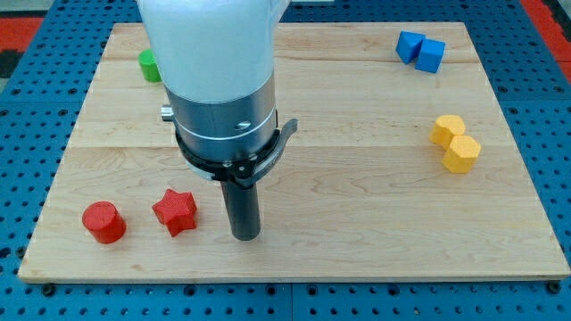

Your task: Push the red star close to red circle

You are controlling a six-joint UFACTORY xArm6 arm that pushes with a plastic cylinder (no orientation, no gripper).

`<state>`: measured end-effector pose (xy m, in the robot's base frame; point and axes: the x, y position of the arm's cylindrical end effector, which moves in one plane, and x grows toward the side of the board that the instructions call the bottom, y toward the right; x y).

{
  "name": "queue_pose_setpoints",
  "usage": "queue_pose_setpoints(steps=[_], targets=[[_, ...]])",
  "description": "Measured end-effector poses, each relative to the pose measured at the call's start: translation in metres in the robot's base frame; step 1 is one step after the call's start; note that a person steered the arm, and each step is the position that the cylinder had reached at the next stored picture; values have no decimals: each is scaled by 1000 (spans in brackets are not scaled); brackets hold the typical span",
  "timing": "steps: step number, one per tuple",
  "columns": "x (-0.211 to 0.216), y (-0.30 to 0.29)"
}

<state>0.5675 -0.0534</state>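
Note:
The red star [175, 211] lies on the wooden board near the view's bottom left. The red circle [103, 221] is a short cylinder just to the star's left, with a small gap between them. My tip [245, 235] rests on the board to the right of the star, a short distance from it and not touching it. The arm's white and grey body hangs above the board's left half and hides part of the board behind it.
A green block [149, 65] sits at the top left, partly hidden by the arm. A blue block [420, 49] lies at the top right. A yellow block [456, 143] lies at the right. The board's bottom edge [285, 278] is close below my tip.

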Motion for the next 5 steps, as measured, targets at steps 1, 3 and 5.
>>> queue_pose_setpoints(steps=[1,3,5], targets=[[-12,-43],[-16,-64],[-17,-86]])
